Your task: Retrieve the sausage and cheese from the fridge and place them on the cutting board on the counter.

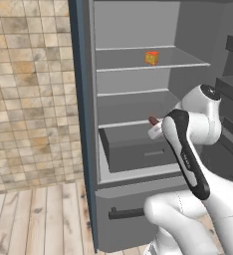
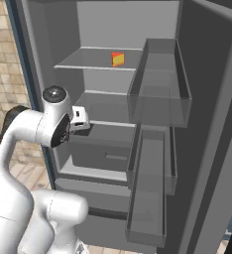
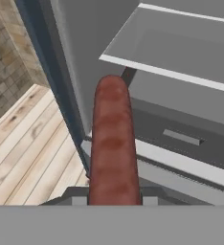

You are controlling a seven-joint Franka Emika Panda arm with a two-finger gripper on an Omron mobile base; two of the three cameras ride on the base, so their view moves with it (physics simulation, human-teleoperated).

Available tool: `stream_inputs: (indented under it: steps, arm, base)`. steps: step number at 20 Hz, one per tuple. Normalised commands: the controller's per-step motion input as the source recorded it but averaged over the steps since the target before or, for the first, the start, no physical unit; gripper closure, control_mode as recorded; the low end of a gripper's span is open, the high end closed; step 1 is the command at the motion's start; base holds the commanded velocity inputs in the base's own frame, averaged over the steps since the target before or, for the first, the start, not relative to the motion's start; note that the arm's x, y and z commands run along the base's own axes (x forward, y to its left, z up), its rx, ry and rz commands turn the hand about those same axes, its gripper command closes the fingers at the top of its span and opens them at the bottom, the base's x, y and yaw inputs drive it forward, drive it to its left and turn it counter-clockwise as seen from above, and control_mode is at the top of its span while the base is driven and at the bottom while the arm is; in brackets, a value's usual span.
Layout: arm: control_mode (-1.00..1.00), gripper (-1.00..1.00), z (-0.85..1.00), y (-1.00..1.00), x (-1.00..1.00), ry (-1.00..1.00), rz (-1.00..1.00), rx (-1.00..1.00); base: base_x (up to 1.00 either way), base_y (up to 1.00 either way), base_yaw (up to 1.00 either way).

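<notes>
The hand (image 3: 115,200) pinches the sausage (image 3: 113,143) in front of the open fridge (image 1: 88,149); the cheese (image 1: 152,58) sits on an upper shelf (image 1: 153,64).

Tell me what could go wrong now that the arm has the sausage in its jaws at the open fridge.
1. The sausage is gripped near one end and sticks far out past the jaws, so it could pivot or slip while carried.
2. Its free end points toward the fridge shelves; a wide swing might knock it against a shelf edge or the side wall.
3. The cheese remains on an upper shelf, so a second reach past the door bins is needed.
</notes>
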Motion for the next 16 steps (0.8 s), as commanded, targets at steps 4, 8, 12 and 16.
stream_inputs:
  steps: [4, 8, 12, 16]
  arm:
    - [-1.0, 1.0, 0.44, 0.0, -0.98, 0.0, 0.0, 0.0]
    - [-1.0, 1.0, 0.27, 0.15, -0.99, 0.0, 0.0, 0.0]
    - [-1.0, 1.0, 0.02, 0.14, -0.63, 0.0, -0.02, 0.0]
    - [-1.0, 1.0, 0.01, 0.0, -0.07, 0.0, 0.0, -0.01]
  base:
    - [0.0, 0.0, 0.0]
    - [0.0, 0.0, 0.0]
    - [0.0, 0.0, 0.0]
    - [0.0, 0.0, 0.0]
